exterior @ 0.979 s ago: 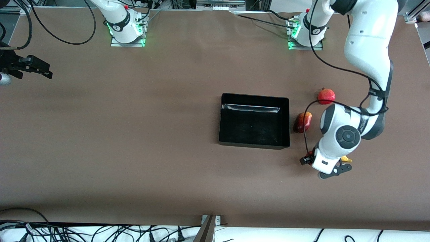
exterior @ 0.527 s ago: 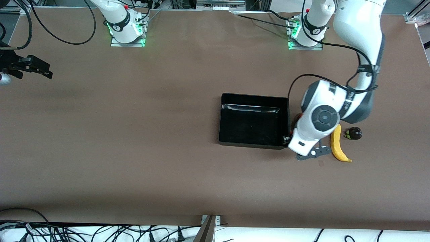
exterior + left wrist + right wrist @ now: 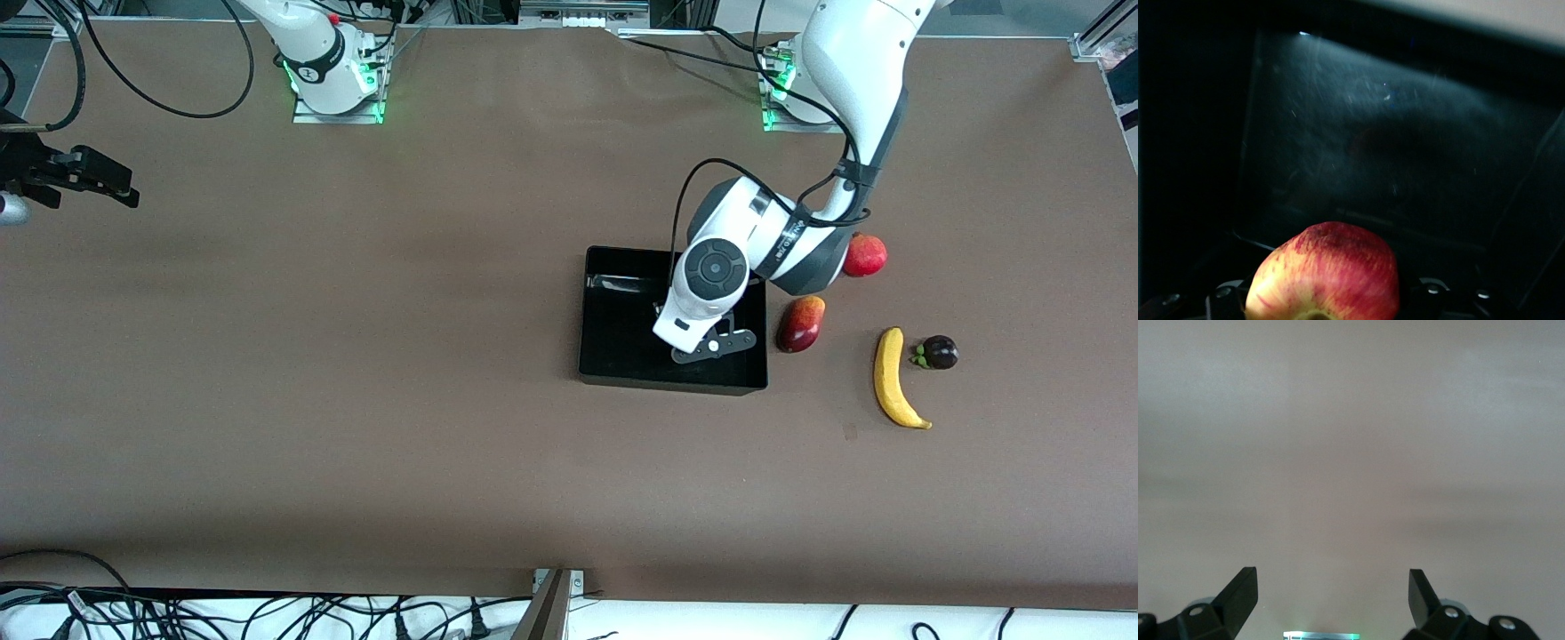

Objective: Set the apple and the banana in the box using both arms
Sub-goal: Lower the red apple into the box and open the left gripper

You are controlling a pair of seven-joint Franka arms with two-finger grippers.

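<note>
The apple (image 3: 1325, 273), red with a yellowish patch, sits between the jaws of my left gripper (image 3: 702, 342), which is shut on it. That gripper hangs over the black box (image 3: 622, 360); in the left wrist view the box's glossy floor (image 3: 1405, 140) lies just below the apple. My left wrist hides the apple in the front view. The yellow banana (image 3: 892, 380) lies on the table beside the box, toward the left arm's end. My right gripper (image 3: 1331, 587) waits open and empty over bare table at the right arm's end (image 3: 98, 182).
A dark-red-and-yellow mango (image 3: 800, 324) lies right beside the box's wall. A pomegranate (image 3: 865, 255) sits farther from the camera than the mango. A small dark purple fruit (image 3: 938, 352) rests next to the banana. Cables run along the table's near edge.
My left arm has swung from beside the banana to over the box, carrying the apple. The banana and dark fruit are now uncovered. The right arm has not moved.
</note>
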